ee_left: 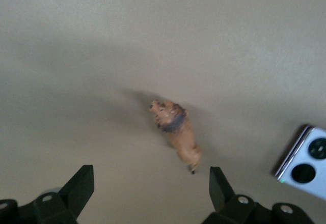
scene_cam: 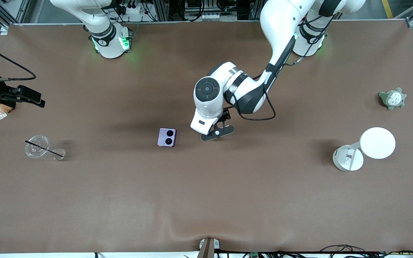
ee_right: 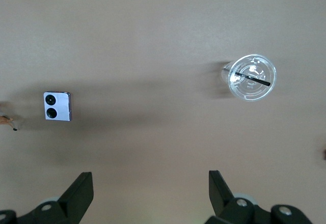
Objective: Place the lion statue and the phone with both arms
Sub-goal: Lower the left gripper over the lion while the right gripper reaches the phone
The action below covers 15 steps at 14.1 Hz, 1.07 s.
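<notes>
Left wrist view puts the lion statue (ee_left: 176, 130) right out on the bare brown table (ee_left: 153, 40), standing free, and the left gripper (ee_left: 152, 184) hangs above it with its 2 fingers (ee_left: 81, 184) spread wide. The statue's tail end sits well below the jaws, nearer one fingertip than the other, while its maned head points away from them; nothing is touching it. Off at the edge of that same view lies the phone (ee_left: 305, 162), flat, its 2 black camera circles facing up, well clear of the fingers. From the front view, the left gripper (scene_cam: 216, 132) sits low over the middle of the table, just beside the phone (scene_cam: 166, 137) on the side toward the left arm's end, and the arm's own wrist hides the statue there. Right wrist view shows the right gripper (ee_right: 152, 184) up high over the table, jaws released and holding nothing, with the phone (ee_right: 57, 106) small below and a clear plastic cup (ee_right: 250, 77) with a black straw well apart from it. That arm is moving at its end of the table. Toward the left arm's end stand a white desk lamp (scene_cam: 366, 148) and a grey-green plush toy (scene_cam: 392, 98).
</notes>
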### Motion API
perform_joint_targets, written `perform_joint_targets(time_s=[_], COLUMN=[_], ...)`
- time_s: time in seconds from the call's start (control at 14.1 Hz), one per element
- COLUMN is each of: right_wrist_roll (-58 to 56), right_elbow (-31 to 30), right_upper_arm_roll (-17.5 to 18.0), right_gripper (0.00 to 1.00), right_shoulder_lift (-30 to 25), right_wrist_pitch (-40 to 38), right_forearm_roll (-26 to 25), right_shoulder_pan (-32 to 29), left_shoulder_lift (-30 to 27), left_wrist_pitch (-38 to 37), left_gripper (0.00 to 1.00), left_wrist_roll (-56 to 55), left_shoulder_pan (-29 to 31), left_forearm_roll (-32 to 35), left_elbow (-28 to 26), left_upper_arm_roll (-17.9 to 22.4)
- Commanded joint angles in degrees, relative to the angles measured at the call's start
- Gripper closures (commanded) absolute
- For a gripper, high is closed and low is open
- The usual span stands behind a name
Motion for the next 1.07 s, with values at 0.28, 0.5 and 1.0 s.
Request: perform_joint_targets(time_s=[0.28, 0.5, 1.0], right_wrist_roll=[0.74, 0.82, 4.75], right_elbow=[1.42, 1.42, 0.64], right_upper_arm_roll=[0.25, 0.25, 0.34], right_gripper=[0.0, 0.0, 0.0], right_shoulder_lift=[10.94, 17.09, 25.46], right_wrist_pitch=[11.47, 19.73, 27.49], right_forearm_roll=[1.31, 1.4, 1.48], right_shoulder_pan=[6.16, 8.72, 14.78], left_shoulder_lift=[5.76, 6.12, 7.08], left_wrist_pitch=[6.36, 6.36, 7.24], left_gripper=[0.04, 0.1, 0.17], left_wrist_roll=[-7.97, -7.45, -6.57], left_shoulder_pan=[-2.11, -2.2, -1.85], left_forearm_roll=[1.38, 1.39, 1.3], left_elbow=[1.26, 1.17, 1.17], left_upper_arm_roll=[1.08, 1.17, 1.08])
